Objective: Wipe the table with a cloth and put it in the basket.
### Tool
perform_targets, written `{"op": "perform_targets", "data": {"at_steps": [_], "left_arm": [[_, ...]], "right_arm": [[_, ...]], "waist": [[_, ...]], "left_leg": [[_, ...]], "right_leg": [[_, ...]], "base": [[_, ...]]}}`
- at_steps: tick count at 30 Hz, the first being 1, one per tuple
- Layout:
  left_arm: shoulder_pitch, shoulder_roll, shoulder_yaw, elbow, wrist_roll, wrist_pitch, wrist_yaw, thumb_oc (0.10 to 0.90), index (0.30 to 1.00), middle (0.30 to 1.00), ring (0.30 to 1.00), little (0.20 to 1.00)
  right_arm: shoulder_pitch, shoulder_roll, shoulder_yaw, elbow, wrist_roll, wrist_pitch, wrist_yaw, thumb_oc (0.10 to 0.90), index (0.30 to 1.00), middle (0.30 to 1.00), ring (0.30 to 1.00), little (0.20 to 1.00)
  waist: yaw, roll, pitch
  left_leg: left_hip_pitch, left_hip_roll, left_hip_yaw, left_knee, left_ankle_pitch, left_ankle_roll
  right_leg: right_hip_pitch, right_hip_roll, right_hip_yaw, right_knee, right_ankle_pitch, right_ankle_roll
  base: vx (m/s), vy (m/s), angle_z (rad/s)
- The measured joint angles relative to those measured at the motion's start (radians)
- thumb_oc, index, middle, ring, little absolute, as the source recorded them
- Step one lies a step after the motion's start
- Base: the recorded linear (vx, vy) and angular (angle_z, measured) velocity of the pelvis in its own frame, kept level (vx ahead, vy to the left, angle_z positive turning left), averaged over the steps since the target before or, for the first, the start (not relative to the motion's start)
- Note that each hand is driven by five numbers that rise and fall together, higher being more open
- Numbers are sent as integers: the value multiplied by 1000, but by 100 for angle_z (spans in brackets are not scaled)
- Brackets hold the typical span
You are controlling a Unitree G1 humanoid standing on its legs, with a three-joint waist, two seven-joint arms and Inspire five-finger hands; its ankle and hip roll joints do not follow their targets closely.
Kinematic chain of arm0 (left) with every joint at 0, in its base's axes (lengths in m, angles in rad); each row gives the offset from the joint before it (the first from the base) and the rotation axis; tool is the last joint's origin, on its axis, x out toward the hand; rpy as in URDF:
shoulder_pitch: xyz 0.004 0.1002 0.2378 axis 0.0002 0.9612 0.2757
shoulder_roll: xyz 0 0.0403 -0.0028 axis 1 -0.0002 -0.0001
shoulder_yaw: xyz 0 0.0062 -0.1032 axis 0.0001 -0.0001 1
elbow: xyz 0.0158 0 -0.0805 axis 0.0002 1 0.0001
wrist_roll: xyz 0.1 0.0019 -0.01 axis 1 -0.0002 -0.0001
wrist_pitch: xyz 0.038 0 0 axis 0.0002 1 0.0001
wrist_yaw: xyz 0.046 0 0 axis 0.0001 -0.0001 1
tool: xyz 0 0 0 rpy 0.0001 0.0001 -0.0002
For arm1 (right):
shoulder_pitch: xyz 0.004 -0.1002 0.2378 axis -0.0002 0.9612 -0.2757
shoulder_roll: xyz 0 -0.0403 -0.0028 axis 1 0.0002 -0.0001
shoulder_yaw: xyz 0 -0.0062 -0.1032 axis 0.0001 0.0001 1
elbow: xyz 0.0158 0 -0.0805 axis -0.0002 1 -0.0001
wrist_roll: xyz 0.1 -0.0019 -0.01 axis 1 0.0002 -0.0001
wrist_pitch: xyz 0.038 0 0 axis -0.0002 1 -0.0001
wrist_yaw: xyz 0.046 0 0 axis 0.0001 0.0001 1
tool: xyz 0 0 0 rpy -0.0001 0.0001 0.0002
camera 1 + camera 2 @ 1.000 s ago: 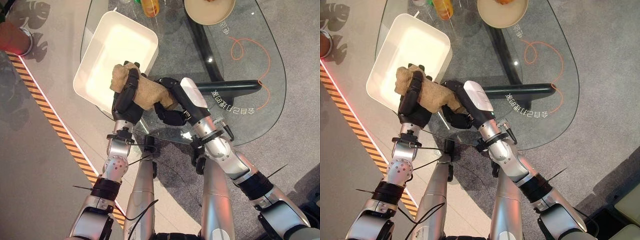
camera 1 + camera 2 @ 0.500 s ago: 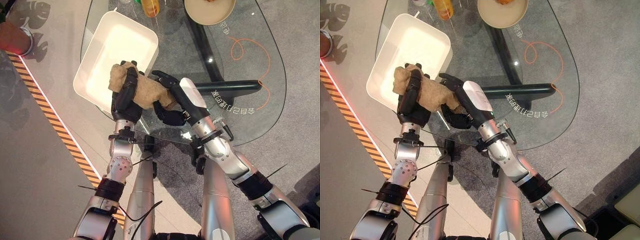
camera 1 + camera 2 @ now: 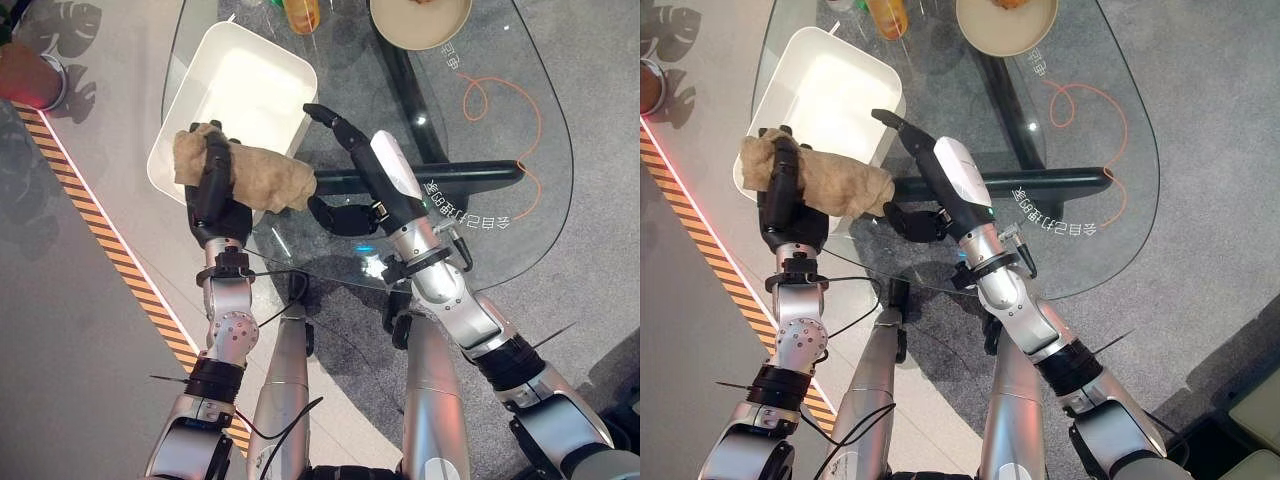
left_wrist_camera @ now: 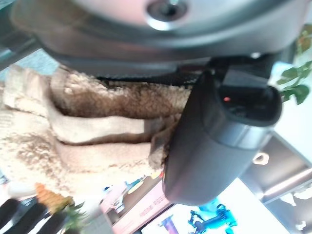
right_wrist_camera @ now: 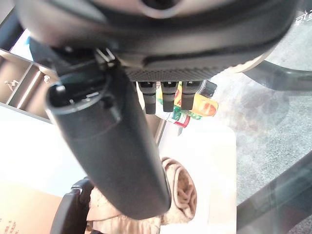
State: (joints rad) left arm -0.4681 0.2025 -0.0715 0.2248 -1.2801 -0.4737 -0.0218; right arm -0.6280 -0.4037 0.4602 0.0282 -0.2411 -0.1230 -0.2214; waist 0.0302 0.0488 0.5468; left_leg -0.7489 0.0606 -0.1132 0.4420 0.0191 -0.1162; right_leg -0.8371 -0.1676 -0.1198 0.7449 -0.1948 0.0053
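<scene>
the left hand [image 3: 213,190] has its fingers curled tight round a tan cloth [image 3: 262,178], holding it over the near edge of the white basket [image 3: 240,80] at the corner of the glass counter [image 3: 480,160]. the cloth looks soft, light and floppy, with its free end drooping, so gripping the bunched middle seems best. the right hand [image 3: 352,150] hovers beside it, fingers straight and apart.

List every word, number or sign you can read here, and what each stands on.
Glass table: white characters, upside down to the camera; not legible.
Glass table, by the bowl: smaller white mark; too small to read.
Bottle: label blurred, unreadable.
Cloth, white basket: no print visible.
</scene>
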Motion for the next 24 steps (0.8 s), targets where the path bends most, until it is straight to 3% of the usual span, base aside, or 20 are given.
{"op": "perform_targets", "data": {"at_steps": [13, 18, 24], "left_arm": [[-1, 0, 1, 0, 2, -14, 14, 100, 300, 300, 300, 200], [-2, 2, 6, 4, 3, -20, 14, 100, 300, 300, 300, 200], [-4, 4, 9, 6, 3, -35, 14, 100, 300, 300, 300, 200]], "right_arm": [[0, -1, 0, 0, 5, 0, -20, 800, 900, 900, 900, 900], [0, -13, -20, 11, 4, 0, -110, 800, 900, 900, 900, 900], [27, -33, -117, 84, 4, 1, -237, 800, 900, 900, 900, 900]], "waist": [[0, 0, 0], [-4, 0, 0], [-7, 0, 0]], "left_leg": [[0, 0, 0, -1, 0, 0], [0, 0, 0, 0, 0, 0], [1, 0, 1, 0, 0, 0]], "right_leg": [[0, 0, 0, 0, 0, 0], [0, 0, 1, 0, 1, -1], [0, 0, 2, -1, 1, 0]], "base": [[0, 0, 0], [0, 0, 0], [0, 0, 0]]}}
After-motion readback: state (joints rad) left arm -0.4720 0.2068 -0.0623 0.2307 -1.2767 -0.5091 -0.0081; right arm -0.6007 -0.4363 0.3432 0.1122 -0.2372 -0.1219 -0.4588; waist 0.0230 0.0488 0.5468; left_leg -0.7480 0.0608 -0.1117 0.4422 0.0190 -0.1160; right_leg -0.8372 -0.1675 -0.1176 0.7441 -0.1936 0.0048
